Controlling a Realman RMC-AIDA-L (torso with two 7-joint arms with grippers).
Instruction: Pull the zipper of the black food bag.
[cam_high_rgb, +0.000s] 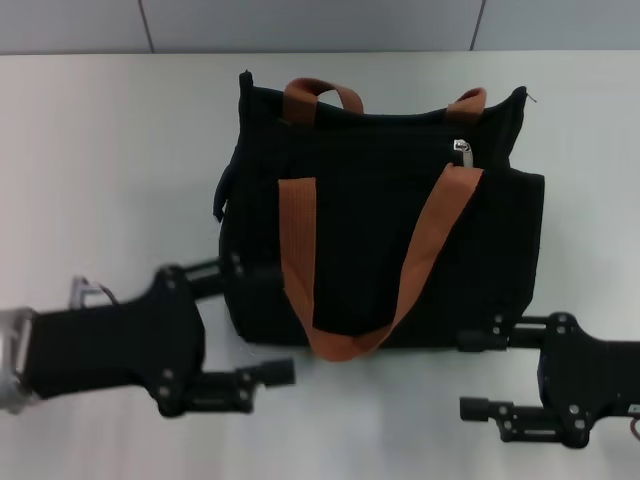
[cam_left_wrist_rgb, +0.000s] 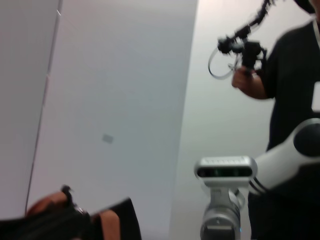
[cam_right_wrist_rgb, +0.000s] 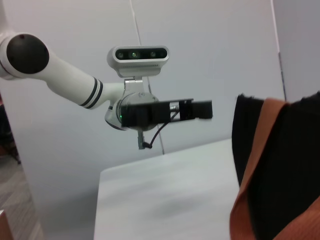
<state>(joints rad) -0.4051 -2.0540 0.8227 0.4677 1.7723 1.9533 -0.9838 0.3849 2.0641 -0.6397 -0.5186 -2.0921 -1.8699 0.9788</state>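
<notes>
The black food bag (cam_high_rgb: 385, 215) lies on the white table (cam_high_rgb: 110, 140), near the middle of the head view, with its zip track running along the far top edge. The zipper (cam_high_rgb: 462, 150) sits toward the robot's right end of that track, just above the point where the right leg of the front strap (cam_high_rgb: 345, 340) meets the bag; its silver pull tab hangs down against the black fabric. The front strap loops down across the face of the bag and its lowest bend rests at the near edge. The rear strap (cam_high_rgb: 320, 92) stands up behind the top edge. The left gripper (cam_high_rgb: 245, 325) is at the near left corner of the bag, with its jaws apart: the upper finger (cam_high_rgb: 205, 268) is raised above the bag's near left corner, and the lower finger (cam_high_rgb: 255, 375) is over bare table in front of the bag. The right gripper (cam_high_rgb: 495, 372) is at the near right corner, also with jaws apart: one finger (cam_high_rgb: 490, 338) reaches the bag's lower right edge and the other is clear of it, above the table. Neither gripper is near the zipper. In the right wrist view, the edge of the bag (cam_right_wrist_rgb: 295, 170) with an orange strap fills one side, and the left gripper (cam_right_wrist_rgb: 167, 112) appears farther off across the table. The left wrist view shows a corner of the bag (cam_left_wrist_rgb: 60, 220), the right arm (cam_left_wrist_rgb: 280, 165), and a person (cam_left_wrist_rgb: 290, 75) in dark clothing holding a device.
</notes>
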